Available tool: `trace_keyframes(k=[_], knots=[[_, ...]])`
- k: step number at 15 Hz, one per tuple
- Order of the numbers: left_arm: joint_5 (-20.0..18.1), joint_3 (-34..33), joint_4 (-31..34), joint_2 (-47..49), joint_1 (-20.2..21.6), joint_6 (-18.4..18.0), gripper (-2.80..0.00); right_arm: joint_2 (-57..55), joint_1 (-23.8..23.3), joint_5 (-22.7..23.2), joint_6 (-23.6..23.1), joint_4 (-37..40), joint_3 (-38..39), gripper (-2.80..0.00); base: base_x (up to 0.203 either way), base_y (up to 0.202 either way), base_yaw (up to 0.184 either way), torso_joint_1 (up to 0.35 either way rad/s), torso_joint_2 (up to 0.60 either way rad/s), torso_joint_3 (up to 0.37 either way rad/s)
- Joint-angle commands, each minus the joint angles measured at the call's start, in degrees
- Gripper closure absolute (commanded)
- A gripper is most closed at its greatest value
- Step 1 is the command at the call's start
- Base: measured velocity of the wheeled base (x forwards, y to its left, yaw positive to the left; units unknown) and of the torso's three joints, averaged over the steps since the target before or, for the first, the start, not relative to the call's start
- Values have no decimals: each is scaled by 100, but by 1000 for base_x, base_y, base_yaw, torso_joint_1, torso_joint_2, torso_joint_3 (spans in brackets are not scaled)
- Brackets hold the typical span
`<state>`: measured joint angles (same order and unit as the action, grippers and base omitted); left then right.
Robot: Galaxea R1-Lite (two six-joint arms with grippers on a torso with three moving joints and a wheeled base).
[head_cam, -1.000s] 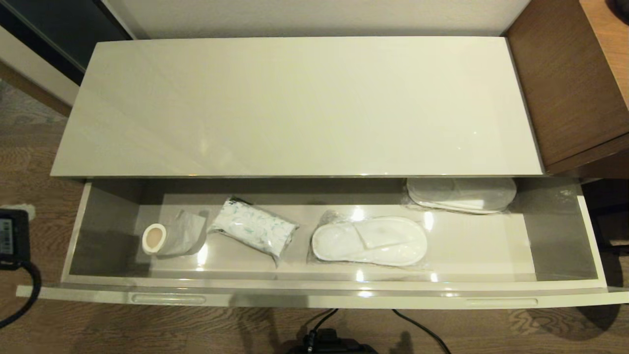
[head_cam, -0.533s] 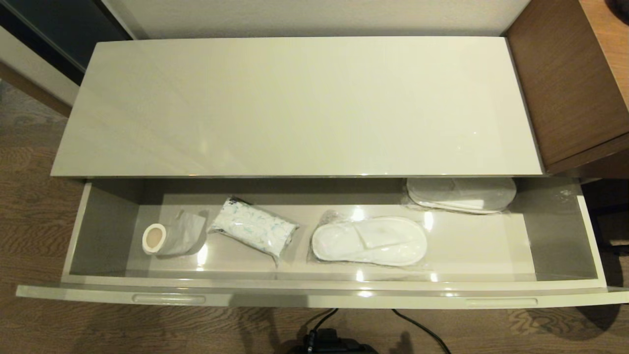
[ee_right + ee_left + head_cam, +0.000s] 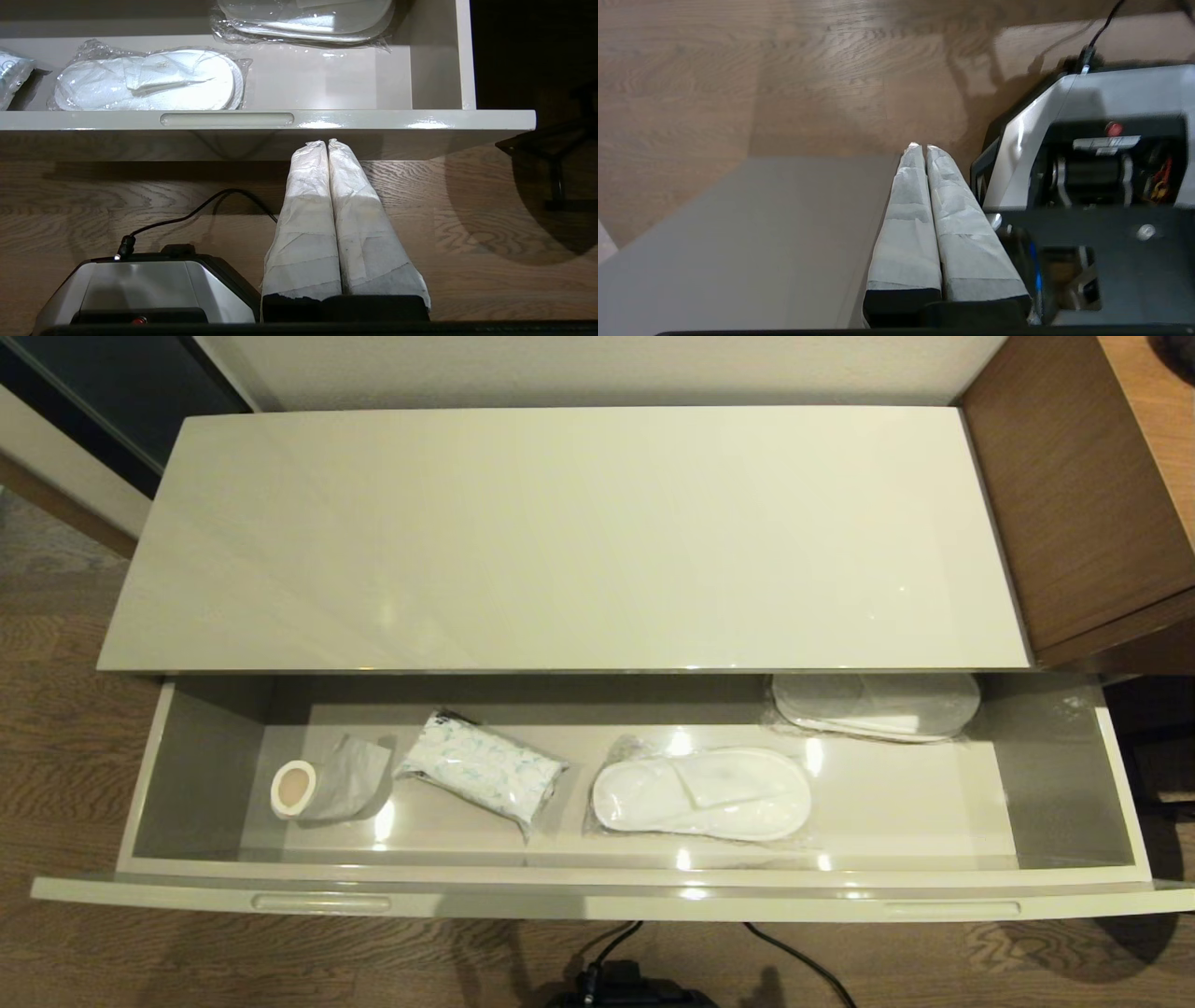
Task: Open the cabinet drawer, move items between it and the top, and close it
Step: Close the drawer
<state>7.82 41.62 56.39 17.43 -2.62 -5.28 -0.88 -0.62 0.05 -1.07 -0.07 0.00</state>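
Note:
The cabinet drawer [image 3: 597, 896] stands pulled fully out, its pale grey floor showing. A toilet paper roll [image 3: 322, 787] lies on its side at the drawer's left end, cream core facing left, a paper flap behind it. The cabinet top [image 3: 569, 537] is bare. Neither arm shows in the head view. My left gripper [image 3: 920, 148] is shut and empty, low beside the robot base over the floor. My right gripper [image 3: 326, 142] is shut and empty, just below the drawer front [image 3: 373, 120], right of its slot handle [image 3: 227, 119].
A white packet with green-blue print [image 3: 483, 768] lies right of the roll. Wrapped white slippers [image 3: 702, 793] sit mid-drawer, a second pair [image 3: 876, 706] at the back right. Brown wooden furniture [image 3: 1074, 485] flanks the cabinet on the right. The robot base with a cable [image 3: 140, 284] stands on the wooden floor.
The dark left arm piece and its cable at the head view's left edge have gone out of sight. The drawer and its contents have not moved.

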Motion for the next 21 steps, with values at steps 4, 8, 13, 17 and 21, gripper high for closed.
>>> trace_keyframes(k=[4, 8, 13, 17, 21], knots=[[-55, -1253, -27, -1407, 288, -497, 0, -9, 1, 4, -16, -1, 8, 0, 0, 0, 0, 0, 0, 0], [125, -1679, -509, -1735, 297, -1184, 0, -9, 1, -5, 11, 7, 9, 0, 0, 0, 0, 0, 0, 0], [112, -2994, -4137, -1735, 297, -1066, 0, -9, 1, -5, 11, 7, 9, 0, 0, 0, 0, 0, 0, 0], [-521, -4126, -6231, -1735, 297, -309, 0, -9, 1, -5, 11, 7, 9, 0, 0, 0, 0, 0, 0, 0], [-668, -4162, -6078, -1735, 297, -123, 0, -9, 1, 4, -77, 25, 9, 0, 0, 0, 0, 0, 0, 0]])
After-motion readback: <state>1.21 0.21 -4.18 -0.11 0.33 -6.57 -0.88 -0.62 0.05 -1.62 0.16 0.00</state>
